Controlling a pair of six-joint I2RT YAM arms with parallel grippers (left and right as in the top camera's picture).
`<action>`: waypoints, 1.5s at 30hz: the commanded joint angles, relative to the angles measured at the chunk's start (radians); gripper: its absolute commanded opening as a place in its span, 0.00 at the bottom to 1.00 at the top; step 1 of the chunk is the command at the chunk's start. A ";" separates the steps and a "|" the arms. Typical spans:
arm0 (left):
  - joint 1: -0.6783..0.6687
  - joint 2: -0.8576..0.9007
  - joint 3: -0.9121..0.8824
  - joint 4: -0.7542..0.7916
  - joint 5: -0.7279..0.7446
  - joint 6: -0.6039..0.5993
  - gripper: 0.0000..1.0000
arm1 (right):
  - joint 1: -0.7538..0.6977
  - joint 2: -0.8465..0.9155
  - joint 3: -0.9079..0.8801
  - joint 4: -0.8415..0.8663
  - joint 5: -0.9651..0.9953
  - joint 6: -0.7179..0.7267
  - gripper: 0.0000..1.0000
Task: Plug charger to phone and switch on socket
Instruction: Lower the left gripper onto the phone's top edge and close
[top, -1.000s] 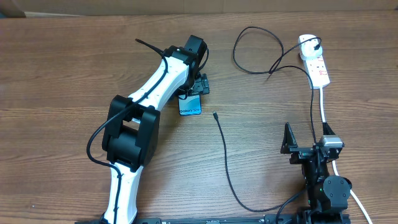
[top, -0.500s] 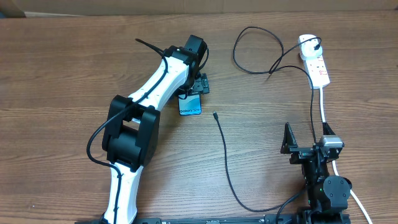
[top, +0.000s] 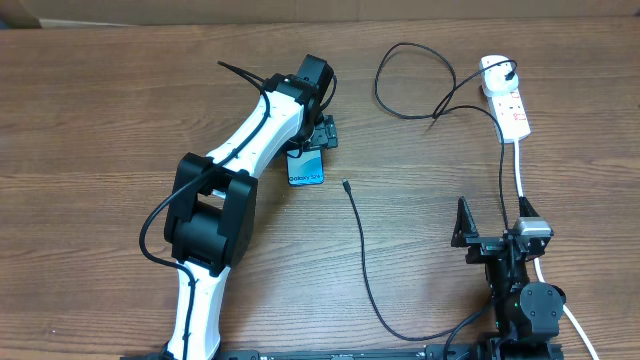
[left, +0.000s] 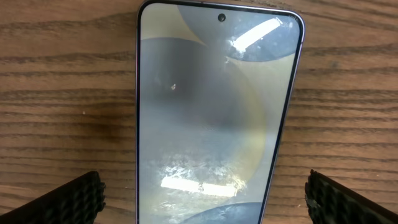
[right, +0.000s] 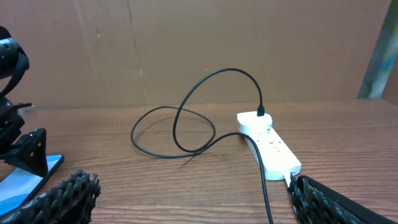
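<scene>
Left claw (left: 200, 190): spread wide, gripping nothing. The phone (left: 214, 118) lies flat on the desk (top: 100, 120) between its fingers.
Right claw (right: 189, 196): released and empty, raised by the near edge.
Charger (top: 362, 255): its tip lies loose just right of the phone, and its far end is plugged into the socket (top: 507, 98) at the far right.
Risk: a squeeze on the slick phone could skate or twist it, turning the port away from the tip.
Risk: the thin cable may roll in the pinch, so the tip could meet the port crooked.
</scene>
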 joint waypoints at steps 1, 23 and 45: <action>0.000 0.019 -0.025 0.008 -0.032 0.008 1.00 | 0.008 -0.007 -0.010 0.005 0.006 -0.005 1.00; 0.000 0.019 -0.119 0.130 -0.039 0.038 1.00 | 0.008 -0.007 -0.010 0.005 0.005 -0.005 1.00; 0.001 0.019 -0.155 0.186 0.016 0.042 1.00 | 0.008 -0.007 -0.010 0.005 0.005 -0.005 1.00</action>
